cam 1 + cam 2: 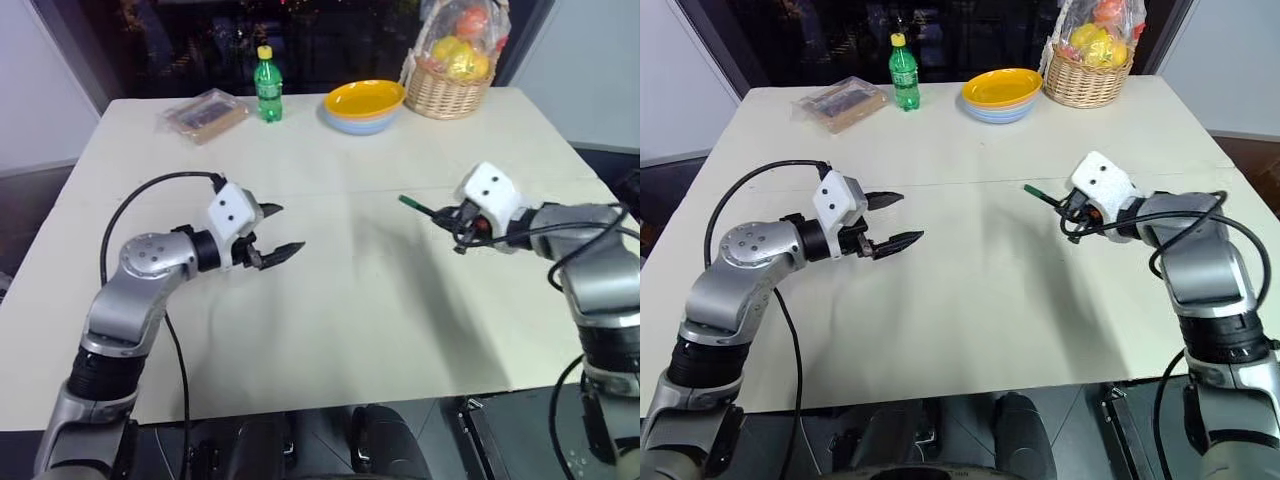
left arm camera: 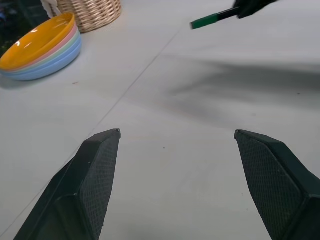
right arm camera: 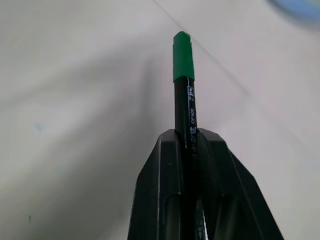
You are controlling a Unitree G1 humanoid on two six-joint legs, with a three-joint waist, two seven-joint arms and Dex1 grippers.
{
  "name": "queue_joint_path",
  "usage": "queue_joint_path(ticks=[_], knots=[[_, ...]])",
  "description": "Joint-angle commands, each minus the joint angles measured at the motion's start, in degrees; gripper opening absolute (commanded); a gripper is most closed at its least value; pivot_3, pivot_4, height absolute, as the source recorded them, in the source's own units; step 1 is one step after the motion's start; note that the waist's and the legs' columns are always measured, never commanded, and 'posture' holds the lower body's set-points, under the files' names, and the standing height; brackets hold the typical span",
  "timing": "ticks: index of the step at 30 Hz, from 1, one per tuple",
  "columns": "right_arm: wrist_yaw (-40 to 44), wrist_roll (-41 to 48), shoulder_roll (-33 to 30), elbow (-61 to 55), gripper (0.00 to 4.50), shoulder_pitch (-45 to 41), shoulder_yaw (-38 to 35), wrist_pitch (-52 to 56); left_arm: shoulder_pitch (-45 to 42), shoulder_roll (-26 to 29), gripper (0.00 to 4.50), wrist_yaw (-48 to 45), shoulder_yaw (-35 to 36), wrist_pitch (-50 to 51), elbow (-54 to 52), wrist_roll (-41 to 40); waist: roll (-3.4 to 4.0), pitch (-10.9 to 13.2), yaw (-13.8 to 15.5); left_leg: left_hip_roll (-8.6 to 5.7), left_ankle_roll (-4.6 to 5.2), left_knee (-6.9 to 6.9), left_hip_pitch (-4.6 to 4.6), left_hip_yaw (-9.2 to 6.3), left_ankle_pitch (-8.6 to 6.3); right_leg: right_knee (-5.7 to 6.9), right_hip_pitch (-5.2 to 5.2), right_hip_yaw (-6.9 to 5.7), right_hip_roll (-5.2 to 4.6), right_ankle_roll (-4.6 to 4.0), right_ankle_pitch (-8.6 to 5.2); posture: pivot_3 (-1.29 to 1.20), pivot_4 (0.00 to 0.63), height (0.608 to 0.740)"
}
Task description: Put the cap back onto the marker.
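pale table point(image 1: 330, 300) with two arms over it, the capped marker held in the right one.

right gripper point(image 3: 187, 142) is closed tight on the marker point(image 3: 186, 112), its two fingers clamped on the dark barrel; the green cap point(image 3: 183, 56) sits on the marker's far end, which sticks out past the fingertips and points toward the middle of the table, raised above the surface. left gripper point(image 1: 272, 238) hangs above the table well apart from the marker, its fingers point(image 2: 97, 170) spread wide with nothing between them. along the far edge stand a green bottle point(image 1: 267, 85) with a yellow lid, a stack of bowls point(image 1: 364, 106) with a yellow one on top, a wicker basket point(image 1: 448, 92) of fruit beside the bowls, and a flat wrapped packet point(image 1: 204, 114) near the bottle.
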Motion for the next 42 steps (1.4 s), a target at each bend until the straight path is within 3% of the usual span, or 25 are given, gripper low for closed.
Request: queue_joint_path(ticks=[1, 11, 26, 42], knots=[[-4.4, 0.8, -1.0, -5.4, 0.0, 2.7, -5.6, 9.3, -0.1, -0.6, 3.82, 1.0, -0.2, -1.2, -0.5, -0.6, 0.0, 0.0, 0.0, 0.0, 0.02, 0.0, 0.0, 0.0, -0.01, -0.01, 0.0, 0.0, 0.0, 0.0, 0.0, 0.0, 0.15, 0.74], [-14.5, 1.0, 0.5, -8.7, 0.0, 10.0, -12.5, 18.3, -0.3, -2.1, 3.82, 1.0, -1.0, -0.8, -0.4, -1.7, 0.0, 0.0, -0.2, -0.01, 0.09, -0.01, 0.0, -0.01, -0.06, -0.01, -0.01, 0.01, 0.01, -0.01, -0.01, 0.0, 0.15, 0.74], [-21.9, 4.9, 5.3, -4.5, 0.0, 11.4, -15.3, 18.9, -2.4, 0.2, 3.82, -3.4, -2.3, 0.5, -2.0, -5.4, 0.0, 0.0, -0.3, -0.01, 0.1, -0.02, 0.0, -0.02, -0.06, -0.01, -0.01, 0.01, 0.05, 0.0, -0.01, 0.0, 0.15, 0.74], [-22.4, 7.5, 2.7, 2.4, 0.0, 13.0, -13.1, 13.7, -10.3, 6.2, 3.82, -6.3, 7.0, 7.6, -6.8, -20.7, -0.01, 0.0, -0.2, -0.01, 0.1, -0.03, 0.0, -0.03, -0.06, -0.04, 0.01, 0.02, 0.08, 0.02, -0.02, 0.0, 0.15, 0.74]])
